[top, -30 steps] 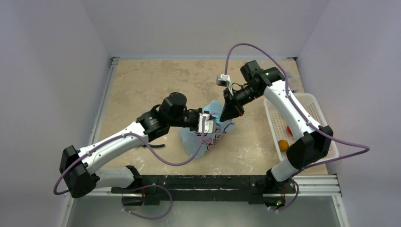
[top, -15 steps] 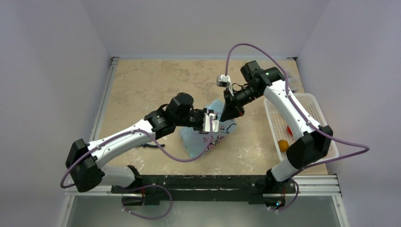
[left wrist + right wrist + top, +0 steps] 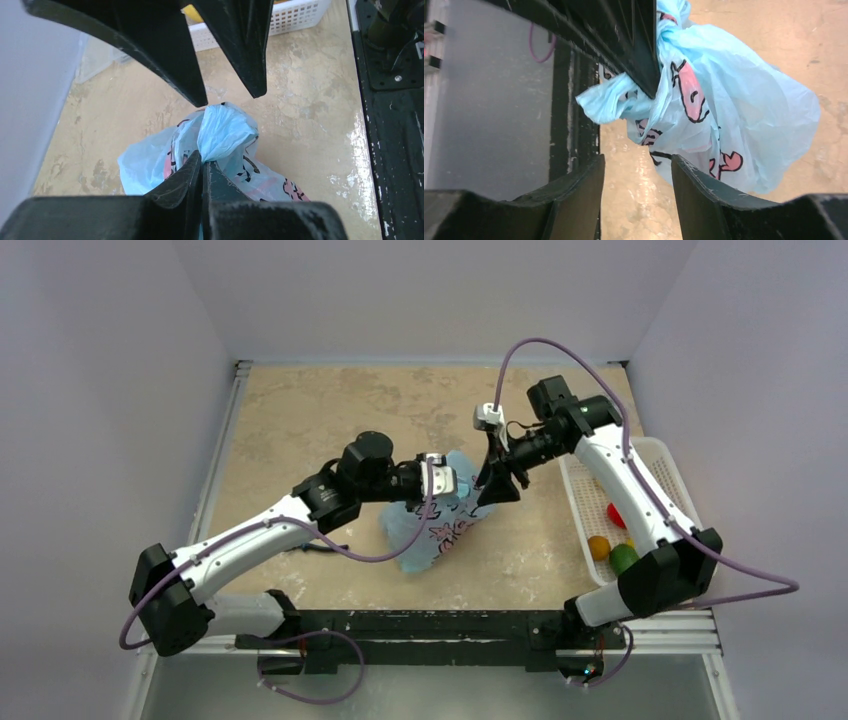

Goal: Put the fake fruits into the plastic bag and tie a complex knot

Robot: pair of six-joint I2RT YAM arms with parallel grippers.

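So the bag (image 3: 430,530) is sitting roughly mid-desk (image 3: 320,420), a bit toward the near edge. It's light blue and crinkly, with pink cartoon prints facing up. It looks puffed out, but I can't tell what's inside it.

The left arm (image 3: 250,540) reaches in from the left. The left jaws are clenched tight on a scrunched strip of the bag's top. In the left wrist view the two fingers (image 3: 185,180) are pressed together with a wad of blue plastic (image 3: 222,130) fanning out right past the tips.

The right arm (image 3: 640,490) comes in from the far right and points down at that same bunch. The right jaws are released, spread apart with nothing between them. In the right wrist view there's just desk in the gap, and the bag hangs just beyond. From the left wrist camera the tip of one right finger (image 3: 170,55) sits right at the top of the blue wad. Whether it's actually touching, I can't say.

I also can't tell whether that bunch is tied or only twisted.

Over at the right edge is a white slotted basket (image 3: 650,465) with a red fruit (image 3: 614,515), an orange one (image 3: 598,547) and a green one (image 3: 623,558) in it, well apart from the bag.
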